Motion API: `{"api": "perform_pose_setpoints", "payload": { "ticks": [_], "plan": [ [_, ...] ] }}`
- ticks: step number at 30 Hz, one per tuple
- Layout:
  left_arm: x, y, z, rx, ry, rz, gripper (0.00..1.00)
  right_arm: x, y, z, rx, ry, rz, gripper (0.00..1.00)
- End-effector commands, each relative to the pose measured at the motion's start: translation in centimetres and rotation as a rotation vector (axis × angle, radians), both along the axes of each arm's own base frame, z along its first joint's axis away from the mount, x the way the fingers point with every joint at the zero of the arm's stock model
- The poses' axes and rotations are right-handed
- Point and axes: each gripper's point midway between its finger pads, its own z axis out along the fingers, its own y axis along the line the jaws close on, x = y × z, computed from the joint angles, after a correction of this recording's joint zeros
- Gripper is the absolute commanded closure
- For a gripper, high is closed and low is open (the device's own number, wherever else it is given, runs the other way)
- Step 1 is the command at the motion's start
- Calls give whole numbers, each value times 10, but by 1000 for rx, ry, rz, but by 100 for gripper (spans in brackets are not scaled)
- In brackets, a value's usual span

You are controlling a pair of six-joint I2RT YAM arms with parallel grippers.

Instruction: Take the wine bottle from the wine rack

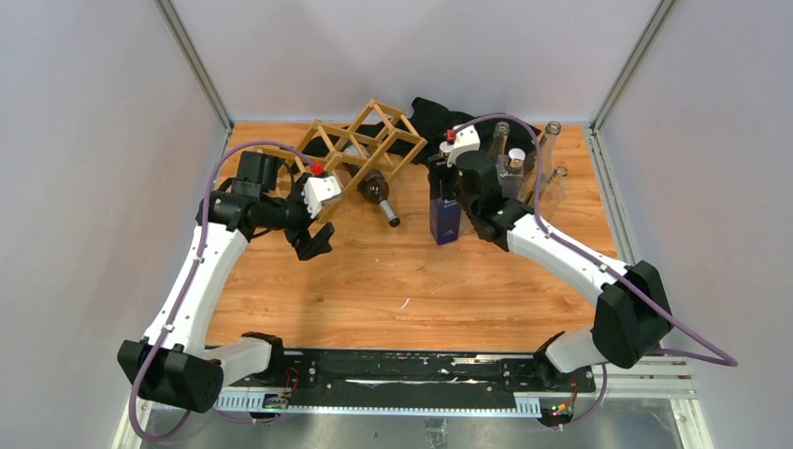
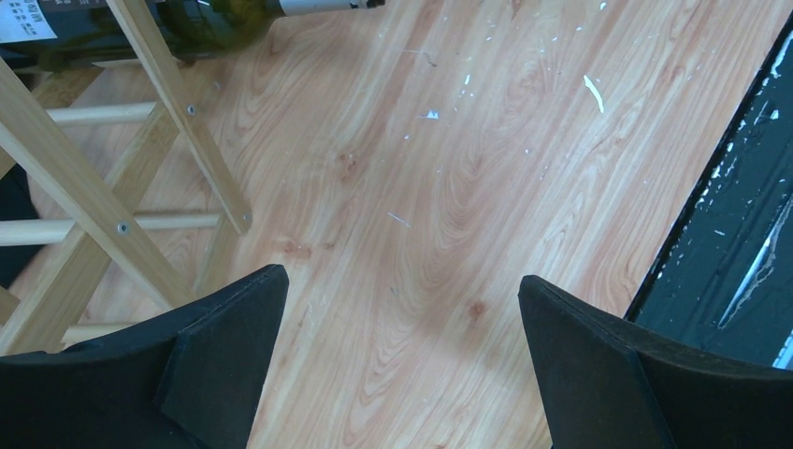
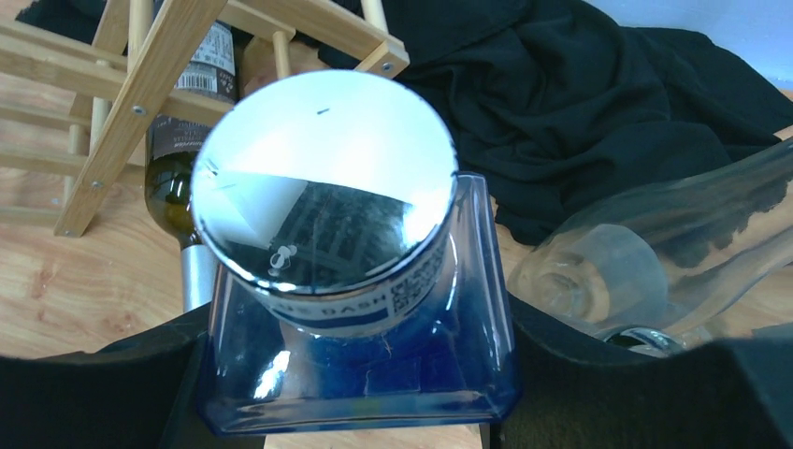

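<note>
Noted a square blue bottle (image 3: 374,379) upright, mirrored round cap (image 3: 323,178) on top, wooden worktop (image 1: 411,281) below; found black cloth (image 3: 580,103) crumpled behind, clear glass bottles (image 1: 547,150) just beside.

Wooden wine rack (image 3: 136,108), glossy wine bottle (image 1: 376,191)

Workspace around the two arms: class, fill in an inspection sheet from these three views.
Surface: wooden table, with white flecks and scuffs.
Job's things: wine rack at the rear; wine bottle lying in it, neck pointing out toward the arms.
Clutter: blue bottle upright; black cloth behind the rack; clear glass bottles rear right.
Grippers: left gripper open over bare wood beside the rack; right gripper shut on the blue bottle.
Cables: purple cables along both arms.
Surroundings: grey walls on three sides.
</note>
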Motion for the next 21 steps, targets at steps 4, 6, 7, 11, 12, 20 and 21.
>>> {"api": "perform_pose_setpoints", "payload": {
  "ticks": [4,6,7,11,12,20,21],
  "plan": [
    [1,1,-3,6,3,-13,0,11,1,46,141,-165,-9,67],
    [1,1,-2,5,-1,-16,0,9,2,46,152,-154,-7,42],
    [1,1,-2,4,-3,-18,0,8,1,47,157,-156,-10,35],
    [2,0,0,2,-6,-19,0,5,-5,56,169,-172,-29,17],
    [2,0,0,1,-7,-19,0,5,-6,57,169,-174,-31,15],
    [5,-2,9,-13,-22,-18,0,-4,-6,92,197,-235,6,9],
    [6,-2,10,-17,-19,-13,0,-5,-7,100,207,-246,10,9]
  ]
}}
